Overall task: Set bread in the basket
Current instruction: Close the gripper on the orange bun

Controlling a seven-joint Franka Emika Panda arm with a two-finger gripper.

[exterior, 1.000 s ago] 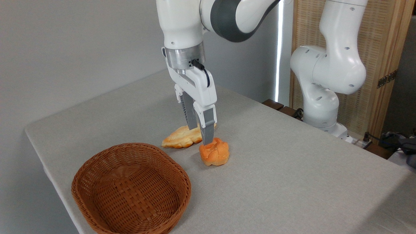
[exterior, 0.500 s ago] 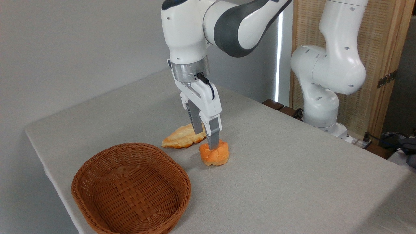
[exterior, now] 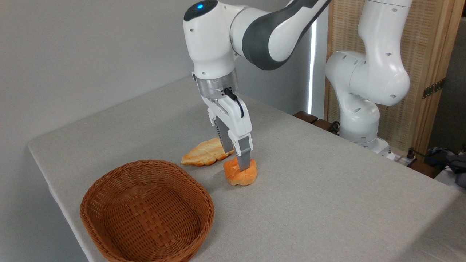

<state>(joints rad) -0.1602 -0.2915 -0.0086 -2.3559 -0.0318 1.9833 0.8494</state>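
bread point(exterior: 240, 174), the lumpy orange-golden bun, sat on the grey table point(exterior: 327, 196), with the flat pale loaf point(exterior: 205, 153) just beside it at ten o'clock. the gripper point(exterior: 238, 160) stood over the bun with its fingers parted, the near finger point(exterior: 244, 154) down in front of the bun's top and the far one behind it; whether they pressed it i cannot tell. the basket point(exterior: 147, 213) lay empty at eight o'clock from the bun, near but apart. the arm's white base point(exterior: 364, 94) stood at two o'clock.
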